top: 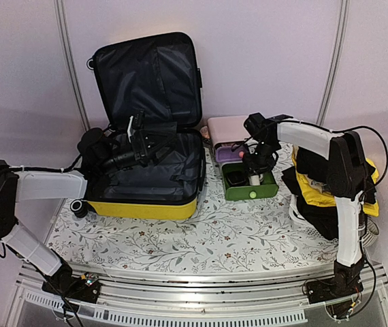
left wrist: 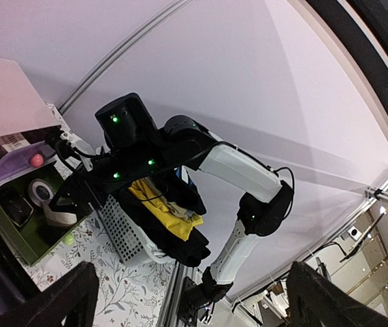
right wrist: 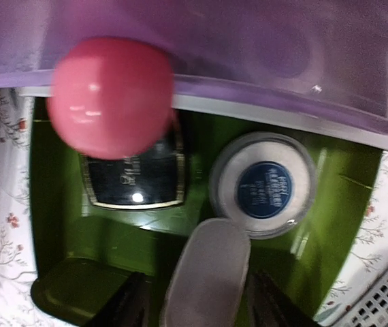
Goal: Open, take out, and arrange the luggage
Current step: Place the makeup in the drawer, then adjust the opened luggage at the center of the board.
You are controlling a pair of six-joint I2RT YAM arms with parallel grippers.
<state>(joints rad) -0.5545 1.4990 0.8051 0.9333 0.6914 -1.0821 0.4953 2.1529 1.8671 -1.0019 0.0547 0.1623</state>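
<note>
The yellow luggage point(top: 143, 208) lies open at the table's left, its lid with black lining point(top: 146, 75) standing upright. My left gripper point(top: 158, 144) hovers inside the lower half, open and empty; in the left wrist view point(left wrist: 194, 300) its fingers are wide apart and face the right arm. My right gripper point(top: 254, 169) hangs over the green drawer point(top: 248, 192). In the right wrist view point(right wrist: 199, 303) it is opening around a pale oval container point(right wrist: 204, 272) standing in that drawer.
The drawer point(right wrist: 344, 204) also holds a black flat case point(right wrist: 133, 177) and a round blue-labelled jar point(right wrist: 265, 187), under a pink knob point(right wrist: 109, 95). The pink drawer box point(top: 224, 128) stands behind. A white mesh basket point(top: 303, 219) of yellow and black clothes point(top: 316, 187) is far right.
</note>
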